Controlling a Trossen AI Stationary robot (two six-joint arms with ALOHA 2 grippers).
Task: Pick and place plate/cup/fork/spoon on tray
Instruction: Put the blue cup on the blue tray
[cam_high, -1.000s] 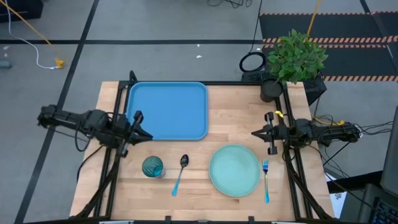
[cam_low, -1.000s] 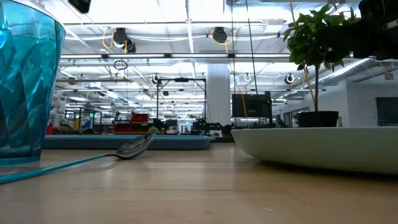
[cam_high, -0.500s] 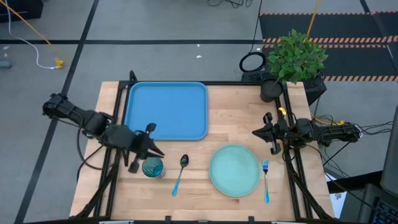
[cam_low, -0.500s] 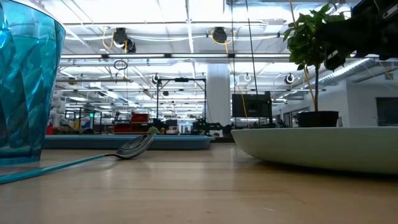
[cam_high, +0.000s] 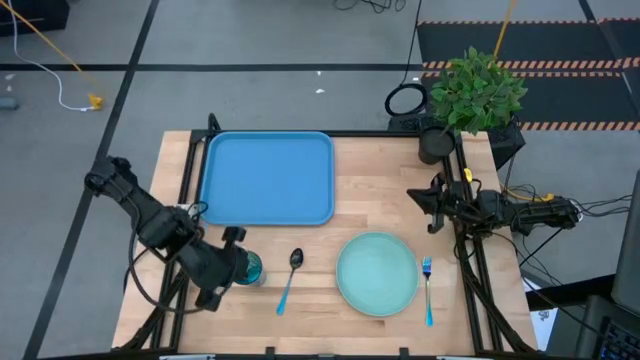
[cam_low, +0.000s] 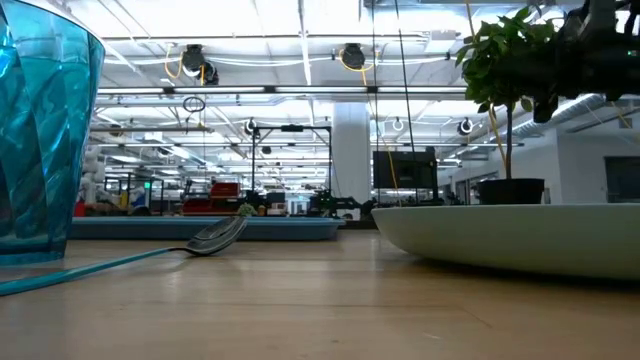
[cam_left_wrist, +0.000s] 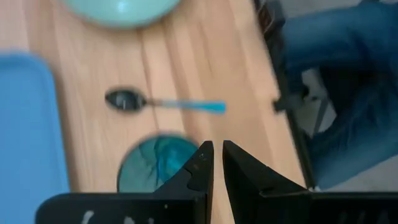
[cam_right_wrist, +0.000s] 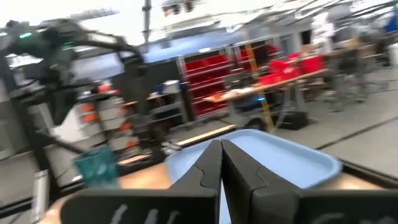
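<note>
Here, cup (cam_left_wrist: 157, 164) just beside left gripper (cam_left_wrist: 217, 152) fingers, nearly closed

Both arms are dark, near-black, built of slim round links joined by bulkier knuckle-like joints. The left arm (cam_high: 150, 225) carries a looping black cable along its links and ends in a chunky black head. The right arm (cam_high: 520, 213) trails black cables too, with a small yellow mark near its wrist. Each tool, left tool (cam_left_wrist: 216, 157) and right tool (cam_right_wrist: 221, 155), has two flat, matte black fingers tapering to blunt wedge tips, with faint pale markings on the body behind them.
</note>
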